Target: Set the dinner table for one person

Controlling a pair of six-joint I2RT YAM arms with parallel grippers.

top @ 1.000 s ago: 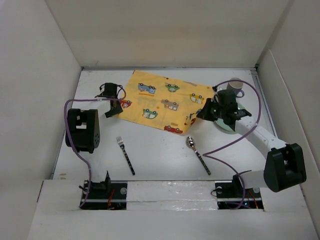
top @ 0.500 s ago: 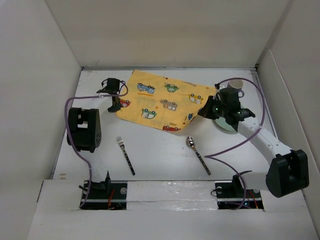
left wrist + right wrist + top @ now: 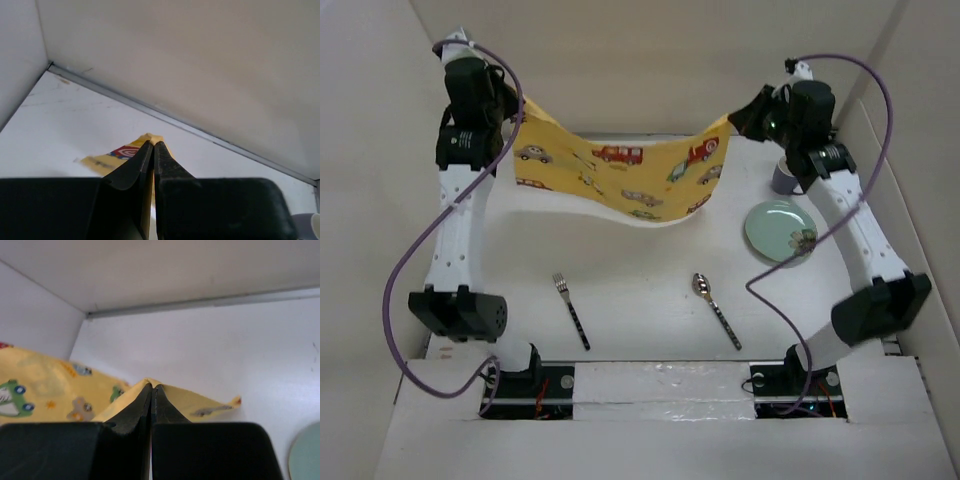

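Top external: the left end effector (image 3: 513, 108) and right end effector (image 3: 729, 120) are each clamping a corner of the yellow cloth (image 3: 620, 175), which is sagging over the surface (image 3: 640, 300).

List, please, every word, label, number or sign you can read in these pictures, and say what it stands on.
None can be read in any view.
yellow car-print cloth: only cartoon cars, no legible words.
fork and spoon handles: dark speckled pattern, too small to tell any marking.
green plate and cup: no label visible.
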